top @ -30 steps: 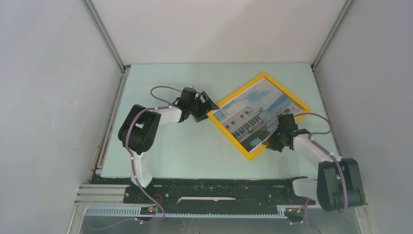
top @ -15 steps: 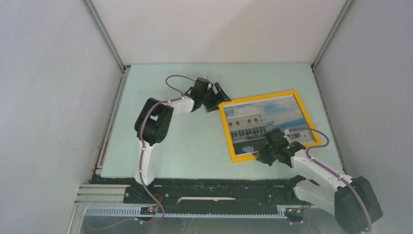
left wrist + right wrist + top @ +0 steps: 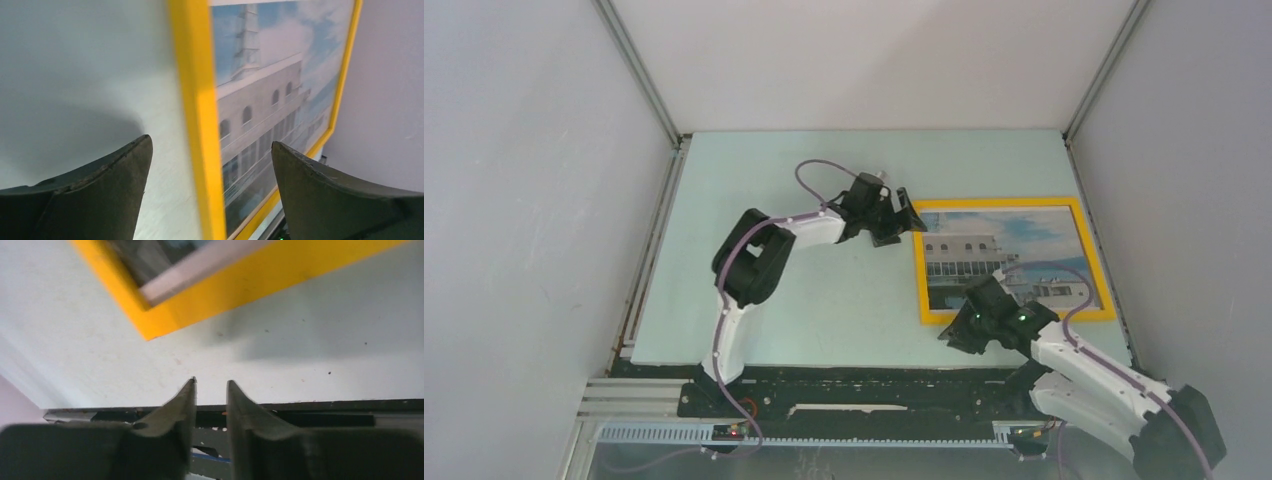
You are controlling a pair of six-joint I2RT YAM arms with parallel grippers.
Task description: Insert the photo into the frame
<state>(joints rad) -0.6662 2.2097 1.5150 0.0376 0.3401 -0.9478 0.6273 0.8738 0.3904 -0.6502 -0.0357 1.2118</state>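
Pale surface (image 3: 824,300) bears the frame (image 3: 1009,204), photo (image 3: 1004,255) inside, probably light and stiff, best gripped by a rail; left pincer (image 3: 911,222) wide astride one, right pincer (image 3: 210,385) narrow, empty.

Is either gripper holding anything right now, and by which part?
Nothing is held. The left gripper is wide open astride a rail of the frame; the right gripper, slightly ajar and empty, sits clear of the frame's corner.
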